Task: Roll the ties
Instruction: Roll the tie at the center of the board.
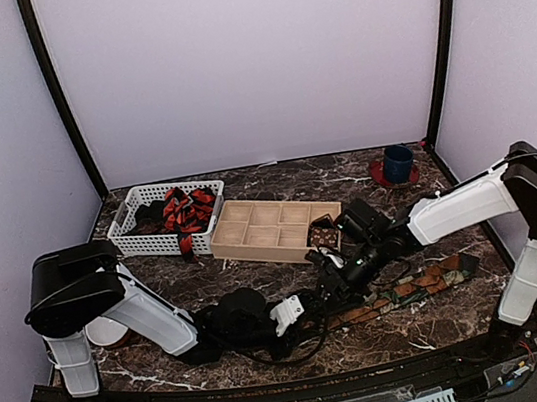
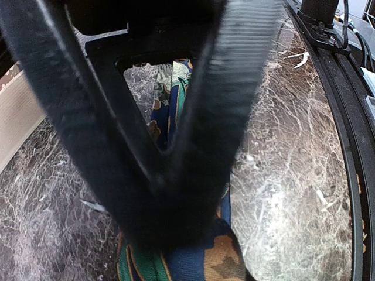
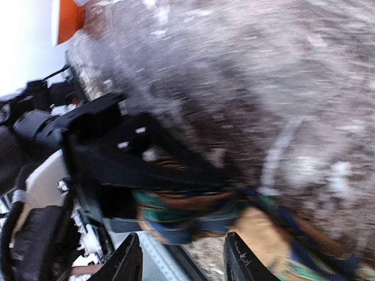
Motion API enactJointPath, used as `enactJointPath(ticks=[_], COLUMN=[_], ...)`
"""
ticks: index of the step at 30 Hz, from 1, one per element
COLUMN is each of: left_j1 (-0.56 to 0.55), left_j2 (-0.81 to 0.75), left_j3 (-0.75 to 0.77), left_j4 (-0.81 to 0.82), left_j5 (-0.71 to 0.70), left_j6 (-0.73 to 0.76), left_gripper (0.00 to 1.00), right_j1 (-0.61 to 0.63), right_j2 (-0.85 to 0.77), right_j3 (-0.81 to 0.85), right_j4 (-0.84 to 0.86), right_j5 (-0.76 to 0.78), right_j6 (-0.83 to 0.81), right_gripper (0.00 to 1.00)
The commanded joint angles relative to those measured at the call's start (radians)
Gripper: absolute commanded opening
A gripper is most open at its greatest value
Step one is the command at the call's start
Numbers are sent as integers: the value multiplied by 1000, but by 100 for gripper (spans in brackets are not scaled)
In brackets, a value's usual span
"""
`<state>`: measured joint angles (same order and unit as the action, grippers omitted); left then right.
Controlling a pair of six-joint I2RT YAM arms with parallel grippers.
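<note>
A brown-orange tie with green and blue patches (image 1: 418,285) lies flat along the front of the marble table. My left gripper (image 1: 315,307) is shut on its left end. In the left wrist view the fingers (image 2: 170,216) meet in a V over the patterned fabric (image 2: 222,257). My right gripper (image 1: 338,276) is just behind that end and open. In the right wrist view its fingertips (image 3: 181,263) stand apart in front of the folded tie end (image 3: 187,211), not touching it. More ties, red-and-black striped and dark (image 1: 184,212), lie in a white basket (image 1: 143,242).
A wooden divided tray (image 1: 262,224) stands behind the grippers, with a rolled brown dotted tie (image 1: 324,236) in its right front cell. A blue cup on a red coaster (image 1: 397,163) is at the back right. A white round object (image 1: 106,331) sits by the left arm.
</note>
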<state>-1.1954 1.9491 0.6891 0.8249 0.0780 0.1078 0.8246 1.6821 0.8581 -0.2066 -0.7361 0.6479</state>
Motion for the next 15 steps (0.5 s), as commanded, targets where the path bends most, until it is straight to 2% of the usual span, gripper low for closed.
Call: enactJointPath(ticks=[1, 5, 13, 15], left_j1=[-3, -4, -4, -4], left_j2=[3, 6, 4, 3], left_j3=[-19, -19, -18, -16], left_j4=[-152, -155, -159, -158], left_j5=[15, 11, 25, 32], left_j6=[-8, -5, 6, 5], left_gripper=[29, 30, 30, 32], right_j1=[45, 58, 47, 42], right_j2=[8, 58, 80, 73], right_j3=[18, 24, 15, 1], right_j4=[94, 113, 31, 24], right_j5=[-78, -72, 12, 19], right_j6=[76, 86, 75, 73], right_gripper=[47, 42, 5, 0])
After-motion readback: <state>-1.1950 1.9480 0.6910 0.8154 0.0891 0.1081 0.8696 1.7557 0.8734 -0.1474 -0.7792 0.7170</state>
